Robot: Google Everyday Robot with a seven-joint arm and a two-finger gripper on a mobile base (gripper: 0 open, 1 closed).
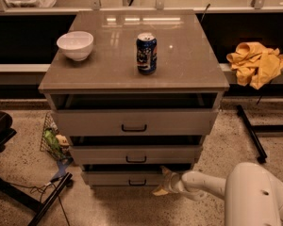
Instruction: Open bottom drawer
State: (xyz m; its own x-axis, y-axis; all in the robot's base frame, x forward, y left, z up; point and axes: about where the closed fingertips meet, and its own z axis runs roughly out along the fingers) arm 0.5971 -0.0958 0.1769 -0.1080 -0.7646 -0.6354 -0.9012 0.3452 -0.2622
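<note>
The bottom drawer (118,178) is the lowest of three grey-beige drawers in the cabinet, with a small black bar handle (137,182). It stands pulled out a little, with a dark gap above its front. My gripper (162,182) reaches in from the lower right on a white arm (203,185). It sits at the right end of the bottom drawer's front, just right of the handle, close above the floor.
The middle drawer (136,154) and top drawer (134,122) stand slightly pulled out. A white bowl (75,45) and a blue can (146,53) stand on the cabinet top. A yellow cloth (256,63) lies on a ledge at right. Clutter (54,142) and a black stand leg (47,202) lie at left.
</note>
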